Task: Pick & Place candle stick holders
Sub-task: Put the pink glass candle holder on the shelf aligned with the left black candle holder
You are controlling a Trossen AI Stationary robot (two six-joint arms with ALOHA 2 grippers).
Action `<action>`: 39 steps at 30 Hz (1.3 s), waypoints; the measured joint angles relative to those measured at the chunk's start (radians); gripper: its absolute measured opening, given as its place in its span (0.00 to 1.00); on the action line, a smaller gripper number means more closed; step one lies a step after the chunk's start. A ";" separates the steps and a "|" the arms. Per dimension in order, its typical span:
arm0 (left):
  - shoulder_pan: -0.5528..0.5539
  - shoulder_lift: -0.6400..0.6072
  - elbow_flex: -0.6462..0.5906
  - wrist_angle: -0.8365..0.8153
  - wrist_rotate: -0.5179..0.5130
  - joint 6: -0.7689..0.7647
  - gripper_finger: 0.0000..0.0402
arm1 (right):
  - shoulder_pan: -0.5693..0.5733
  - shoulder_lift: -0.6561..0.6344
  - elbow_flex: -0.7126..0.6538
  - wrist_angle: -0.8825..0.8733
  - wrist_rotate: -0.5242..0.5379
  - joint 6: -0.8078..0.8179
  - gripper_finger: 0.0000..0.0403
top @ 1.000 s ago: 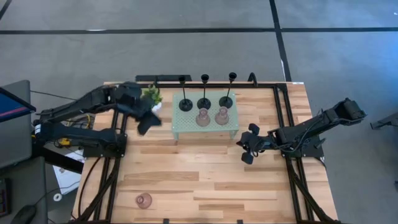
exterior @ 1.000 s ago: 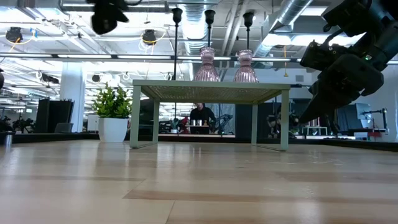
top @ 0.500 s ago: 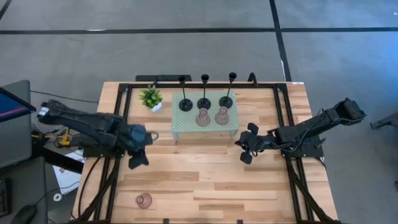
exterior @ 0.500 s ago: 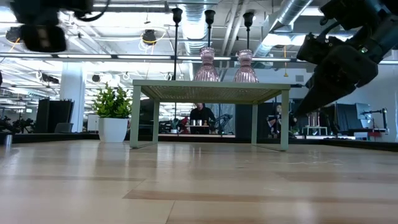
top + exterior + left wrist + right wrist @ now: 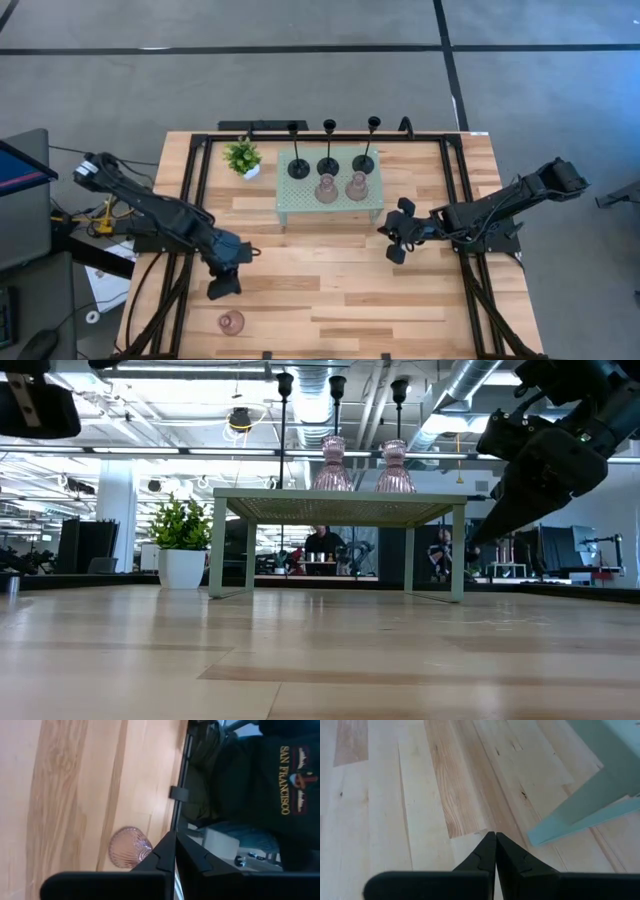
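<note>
A squat pink glass holder (image 5: 231, 322) is seen standing upright, its axis vertical, alone near the table's front-left edge. The left gripper (image 5: 223, 285) is held just behind it, fingers pressed together and empty; the ribbed pink glass is noted beside them in the left wrist view. The table (image 5: 330, 290) is of pale wood planks. Mid-table, the right gripper (image 5: 393, 246) is held closed, empty. Farther back, two pink holders (image 5: 341, 187) and three thin black stems (image 5: 330, 150), all upright, are carried on the mint-green perforated stand (image 5: 292, 205).
</note>
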 joint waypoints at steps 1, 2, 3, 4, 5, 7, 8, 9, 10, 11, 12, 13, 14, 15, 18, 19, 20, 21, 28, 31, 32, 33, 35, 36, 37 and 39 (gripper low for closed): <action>-0.001 0.008 0.000 0.000 0.000 0.000 0.03 | 0.000 0.000 0.000 0.000 0.000 0.000 0.00; -0.001 0.017 0.000 0.000 0.000 0.000 0.03 | 0.000 0.000 0.000 0.000 0.000 0.000 0.00; 0.000 0.026 0.000 0.000 -0.001 0.000 0.03 | 0.000 0.000 0.000 0.000 0.000 0.000 0.00; 0.001 0.034 0.000 0.002 -0.004 0.000 0.03 | 0.000 0.000 0.000 0.000 0.000 0.000 0.00; 0.004 0.044 0.000 0.010 -0.018 0.001 0.03 | 0.000 0.000 0.000 0.000 0.000 0.000 0.00; 0.006 0.068 0.000 0.038 -0.078 0.002 0.03 | 0.000 0.000 0.000 0.000 0.000 0.000 0.00; 0.007 0.077 0.000 0.044 -0.106 0.003 0.03 | -0.002 0.000 0.000 0.000 0.000 0.000 0.00; 0.007 0.085 0.000 0.050 -0.129 0.004 0.03 | -0.002 0.000 0.000 0.000 0.001 0.000 0.00; 0.007 0.094 0.000 0.054 -0.143 0.024 0.03 | -0.003 0.000 0.000 0.000 0.001 0.000 0.00; 0.007 0.104 0.000 0.054 -0.148 0.058 0.02 | -0.003 0.000 0.000 0.000 0.001 0.000 0.00; 0.006 0.114 0.000 0.053 -0.149 0.096 0.01 | -0.002 0.000 0.000 0.001 0.001 0.001 0.00; 0.001 0.122 0.000 0.053 -0.151 0.128 0.01 | -0.002 0.000 0.000 0.001 0.001 0.006 0.00; -0.005 0.127 0.000 0.053 -0.156 0.138 0.01 | -0.002 0.000 0.000 0.001 0.001 0.020 0.00; -0.014 0.128 0.000 0.053 -0.165 0.140 0.01 | -0.002 0.000 0.000 0.001 0.001 0.037 0.00; -0.047 0.141 0.000 0.051 -0.173 0.141 0.01 | 0.000 0.000 0.000 0.001 0.002 0.095 0.00; -0.063 0.142 0.000 0.047 -0.175 0.138 0.01 | 0.000 0.000 0.000 0.001 0.002 0.112 0.00; -0.083 0.140 0.000 0.045 -0.182 0.128 0.01 | 0.000 0.000 0.000 0.002 0.003 0.124 0.00; -0.104 0.139 0.000 0.044 -0.191 0.126 0.01 | 0.000 0.000 0.000 0.002 0.003 0.135 0.00; -0.278 0.127 0.000 0.016 -0.285 0.027 0.01 | 0.000 0.000 0.000 0.019 0.043 0.179 0.00; -0.346 0.127 0.000 0.009 -0.339 -0.033 0.01 | -0.001 0.000 0.000 0.020 0.065 0.180 0.00; -0.363 0.127 0.000 0.005 -0.357 -0.049 0.01 | -0.002 0.000 0.000 0.022 0.069 0.180 0.00; -0.380 0.127 0.000 0.006 -0.375 -0.065 0.01 | -0.002 0.000 0.000 0.024 0.077 0.180 0.00; -0.405 0.127 0.000 0.007 -0.396 -0.102 0.01 | -0.002 0.000 0.000 0.037 0.088 0.179 0.00; -0.416 0.127 0.000 0.007 -0.401 -0.126 0.01 | -0.002 0.000 0.000 0.046 0.089 0.179 0.00; -0.425 0.127 0.000 0.007 -0.404 -0.151 0.01 | -0.002 0.000 0.000 0.052 0.089 0.178 0.00; -0.441 0.127 0.000 0.007 -0.409 -0.197 0.01 | -0.002 0.000 0.000 0.061 0.090 0.177 0.00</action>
